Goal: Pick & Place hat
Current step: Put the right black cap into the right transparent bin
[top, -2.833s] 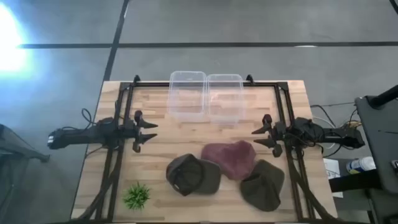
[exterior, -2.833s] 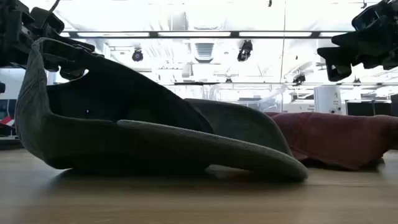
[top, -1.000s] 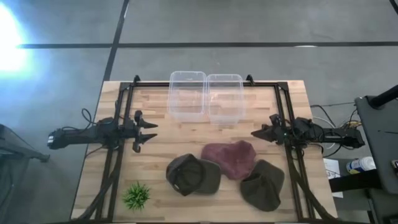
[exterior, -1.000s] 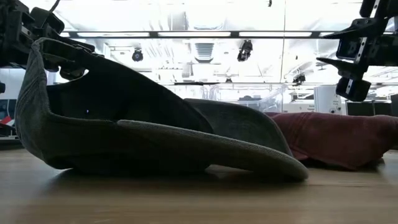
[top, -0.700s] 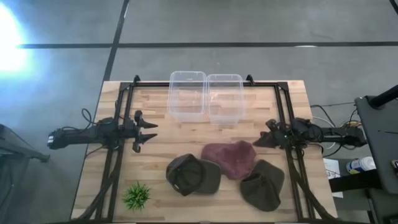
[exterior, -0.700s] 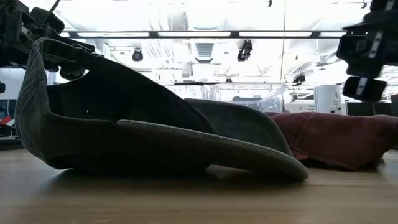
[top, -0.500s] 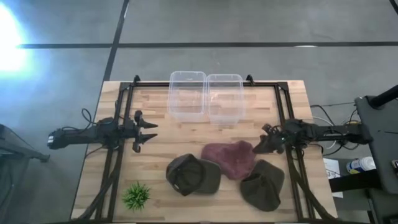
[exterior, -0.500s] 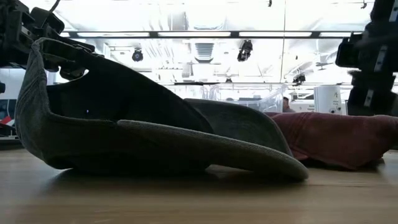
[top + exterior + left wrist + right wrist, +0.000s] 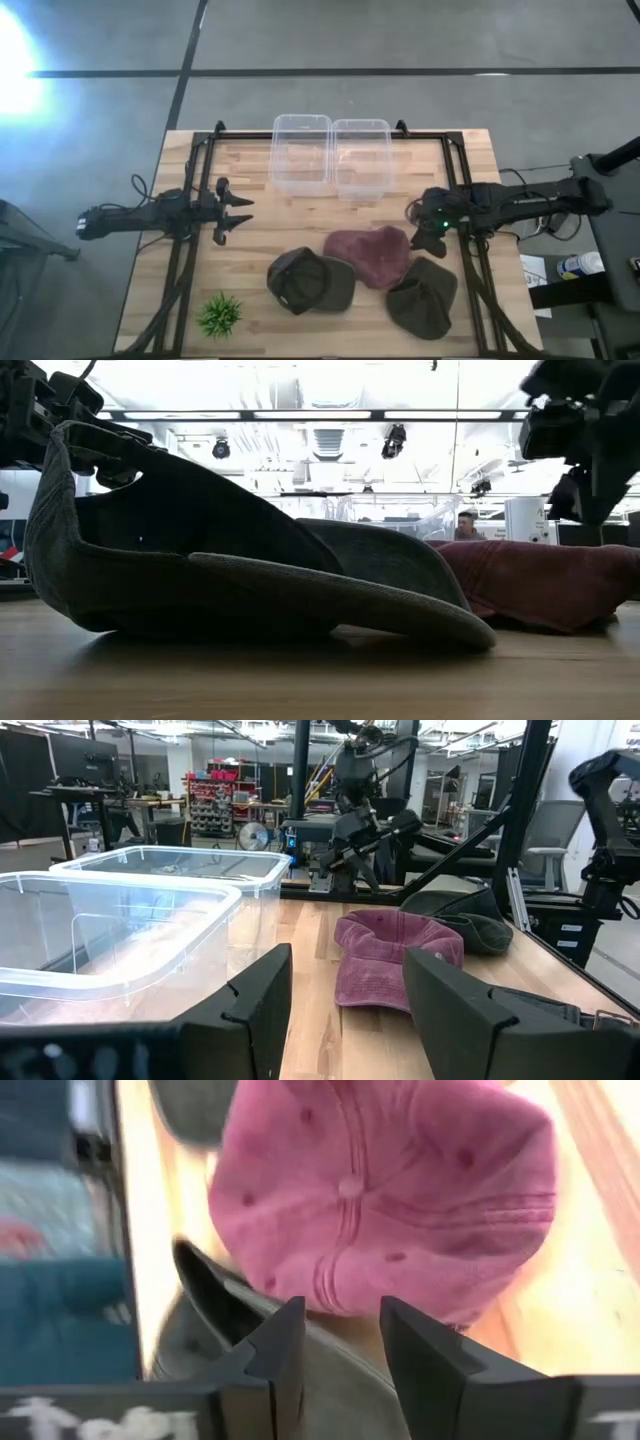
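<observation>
High view has the right hand (image 9: 421,226) open and empty just beside the pink cap (image 9: 369,254), probably lining up a grab. Left hand (image 9: 232,210) waits open, well apart from that cap.

pink hat (image 9: 369,254): dusty rose-pink, tonal stitching | left hat (image 9: 309,281): dark olive-grey | right hat (image 9: 423,297): dark olive-green | bins (image 9: 301,151): clear, colourless | plant (image 9: 220,315): bright green | table (image 9: 255,238): light wood, visible grain | arms (image 9: 150,214): black | frame (image 9: 189,170): black
</observation>
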### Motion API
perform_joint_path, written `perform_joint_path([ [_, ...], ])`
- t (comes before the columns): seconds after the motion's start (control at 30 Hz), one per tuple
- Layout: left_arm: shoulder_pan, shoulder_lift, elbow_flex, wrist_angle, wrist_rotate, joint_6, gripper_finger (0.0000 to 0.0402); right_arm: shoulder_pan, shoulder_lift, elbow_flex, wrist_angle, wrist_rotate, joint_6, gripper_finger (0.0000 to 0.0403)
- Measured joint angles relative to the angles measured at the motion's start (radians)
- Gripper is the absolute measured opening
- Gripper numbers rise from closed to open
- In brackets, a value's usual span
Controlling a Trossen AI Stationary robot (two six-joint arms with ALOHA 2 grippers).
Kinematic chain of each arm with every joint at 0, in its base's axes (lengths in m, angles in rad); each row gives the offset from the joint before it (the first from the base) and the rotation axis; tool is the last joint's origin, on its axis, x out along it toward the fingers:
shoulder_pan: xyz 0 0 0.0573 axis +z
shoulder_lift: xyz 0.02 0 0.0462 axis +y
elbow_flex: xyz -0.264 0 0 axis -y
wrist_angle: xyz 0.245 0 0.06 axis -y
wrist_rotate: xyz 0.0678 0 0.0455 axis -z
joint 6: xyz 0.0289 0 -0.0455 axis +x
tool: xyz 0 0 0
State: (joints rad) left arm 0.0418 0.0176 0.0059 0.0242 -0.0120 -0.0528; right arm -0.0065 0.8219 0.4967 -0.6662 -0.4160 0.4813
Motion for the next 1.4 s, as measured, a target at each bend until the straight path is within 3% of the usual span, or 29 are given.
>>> perform_joint_path([
  [0.27,0.000,0.000,0.000,0.000,0.000,0.000,0.0186,0.070,0.326,0.195,-0.240,-0.012,-0.376,0.0165],
  [0.53,0.000,0.000,0.000,0.000,0.000,0.000,0.0186,0.090,0.579,0.241,-0.247,-0.004,-0.439,0.0215],
  [0.73,0.000,0.000,0.000,-0.001,0.000,0.000,0.0186,0.104,0.683,0.284,-0.241,-0.017,-0.537,0.0221],
  [0.9,0.000,0.000,0.000,-0.001,0.000,0.000,0.0186,0.139,0.755,0.289,-0.243,-0.097,-0.579,0.0217],
  [1.13,0.000,0.000,0.000,-0.001,0.000,0.000,0.0186,0.175,0.835,0.295,-0.244,-0.198,-0.562,0.0172],
  [1.4,0.000,0.000,0.000,-0.001,0.000,0.000,0.0186,0.174,0.804,0.307,-0.297,-0.255,-0.533,0.0023],
])
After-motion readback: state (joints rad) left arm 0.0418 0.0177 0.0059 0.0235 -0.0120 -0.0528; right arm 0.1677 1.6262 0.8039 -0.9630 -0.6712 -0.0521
